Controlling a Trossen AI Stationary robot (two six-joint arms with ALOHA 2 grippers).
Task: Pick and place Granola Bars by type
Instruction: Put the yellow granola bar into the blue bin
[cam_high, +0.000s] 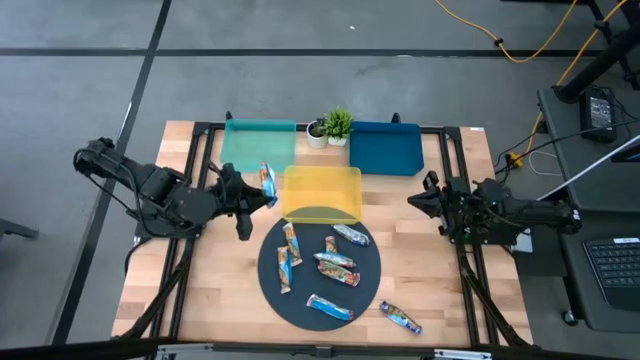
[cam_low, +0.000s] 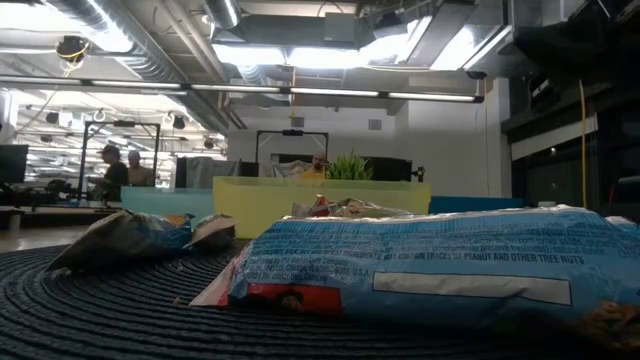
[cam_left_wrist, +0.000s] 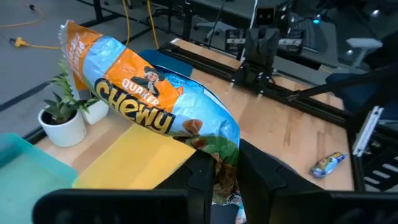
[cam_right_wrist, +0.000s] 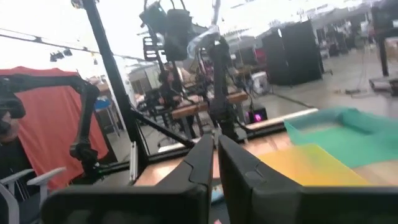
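My left gripper (cam_high: 253, 193) is shut on a granola bar (cam_high: 267, 182) with a blue and orange "Chewy" wrapper (cam_left_wrist: 149, 87), between the teal tray (cam_high: 250, 147) and the yellow tray (cam_high: 322, 195). Several other bars (cam_high: 336, 265) lie flat on a dark round mat (cam_high: 268, 278). One more bar (cam_high: 400, 317) lies on the bare wood near the table's near edge. The low view shows the mat's bars close up (cam_low: 430, 260). My right gripper (cam_high: 412, 199) waits shut at the table's right side, touching nothing. My left gripper (cam_left_wrist: 219, 163) pinches the bar by one end (cam_left_wrist: 214, 146) between its two fingers. The bar is lifted clear of the table. It juts out beyond the fingertips, tilted, over the edge of the yellow tray (cam_left_wrist: 134, 163).
A blue tray (cam_high: 385, 148) sits at the far right, and a small potted plant (cam_high: 335, 125) stands between the teal and blue trays. Dark rails (cam_high: 455, 215) run along both sides of the table. People show in the room beyond.
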